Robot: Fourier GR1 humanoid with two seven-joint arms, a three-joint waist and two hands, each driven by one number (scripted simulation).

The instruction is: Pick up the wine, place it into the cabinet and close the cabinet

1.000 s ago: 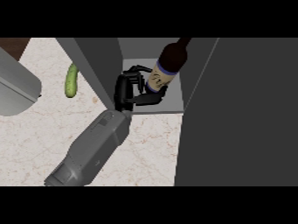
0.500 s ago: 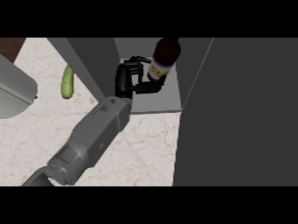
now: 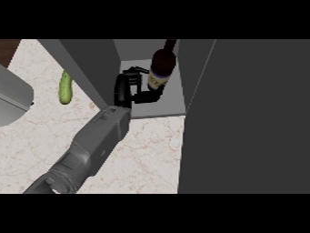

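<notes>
The dark wine bottle (image 3: 162, 63) with a pale label stands nearly upright inside the open cabinet (image 3: 167, 107), neck pointing to the back. My left hand (image 3: 125, 86) reaches in from the lower left, with fingers and thumb curled round the bottle's label from its left side. The bottle's base is hidden behind the hand and label. The right hand does not show in the view.
The cabinet's dark door (image 3: 251, 118) stands open and fills the right of the view. The cabinet's grey left wall (image 3: 90, 59) rises beside my wrist. A green cucumber (image 3: 65, 87) lies on the marble counter (image 3: 36, 141) to the left. A large grey rounded shape (image 3: 3, 98) sits at the left edge.
My left hand has carried the bottle deeper into the cabinet, and the bottle has gone from tilted to nearly upright. The forearm now reaches further in.
</notes>
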